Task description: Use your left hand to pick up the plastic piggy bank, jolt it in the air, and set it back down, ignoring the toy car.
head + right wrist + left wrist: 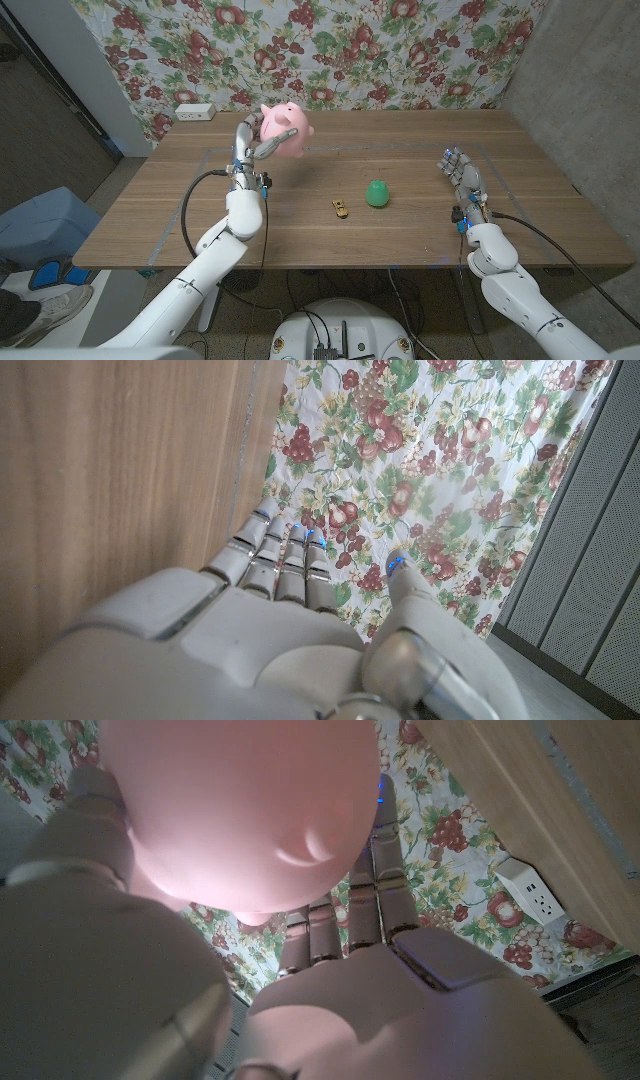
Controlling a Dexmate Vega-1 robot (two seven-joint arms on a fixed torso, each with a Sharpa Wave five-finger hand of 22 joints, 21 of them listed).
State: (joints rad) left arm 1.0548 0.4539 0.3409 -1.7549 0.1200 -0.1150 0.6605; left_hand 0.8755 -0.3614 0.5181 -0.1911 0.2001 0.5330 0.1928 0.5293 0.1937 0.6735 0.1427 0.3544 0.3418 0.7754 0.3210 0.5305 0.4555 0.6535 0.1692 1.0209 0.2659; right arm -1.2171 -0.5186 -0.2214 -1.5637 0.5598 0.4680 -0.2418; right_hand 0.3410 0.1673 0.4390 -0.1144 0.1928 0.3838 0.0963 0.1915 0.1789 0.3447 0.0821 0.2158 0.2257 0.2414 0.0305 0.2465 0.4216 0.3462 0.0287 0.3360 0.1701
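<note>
The pink plastic piggy bank (285, 128) is up in the air above the left side of the wooden table (330, 230), held by my left hand (250, 145). In the left wrist view the piggy bank (240, 810) bulges large right against that hand (330, 980), whose fingers (385, 890) reach up beside it. A small yellow toy car (341, 208) lies on the table near the middle. My right hand (461, 175) stands at the right side with fingers apart, holding nothing; in the right wrist view that hand (290, 630) points along the tabletop.
A green rounded object (377, 193) stands just right of the toy car. A white power strip (194, 111) lies at the far left corner. A floral cloth (330, 50) hangs behind the table. A blue bin (45, 225) stands on the floor at the left.
</note>
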